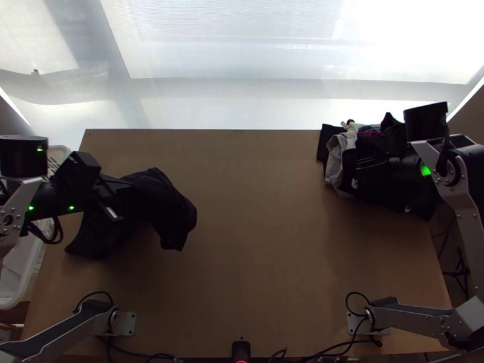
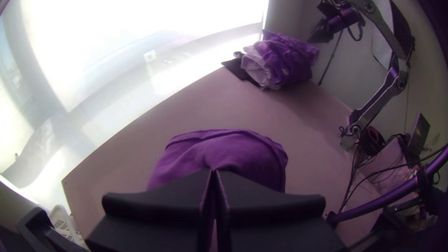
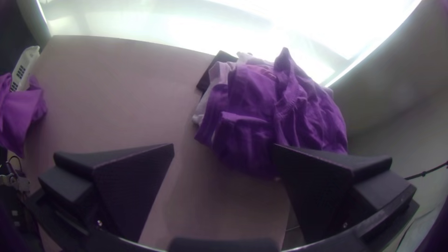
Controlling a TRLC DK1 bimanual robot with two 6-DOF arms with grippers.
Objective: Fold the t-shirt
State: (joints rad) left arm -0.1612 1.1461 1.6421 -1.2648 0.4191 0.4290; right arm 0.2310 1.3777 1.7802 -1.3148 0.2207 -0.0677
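Left jaws together near basket (image 1: 30,277)

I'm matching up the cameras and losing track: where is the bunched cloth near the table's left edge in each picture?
Top view: the cloth lies bunched towards the left side of the table.
Left wrist view: just past the shut fingertips of the left tool.
Right wrist view: across the table from the right tool, beside the white basket.
Shared landmark: the clothes pile at the table's far right corner.
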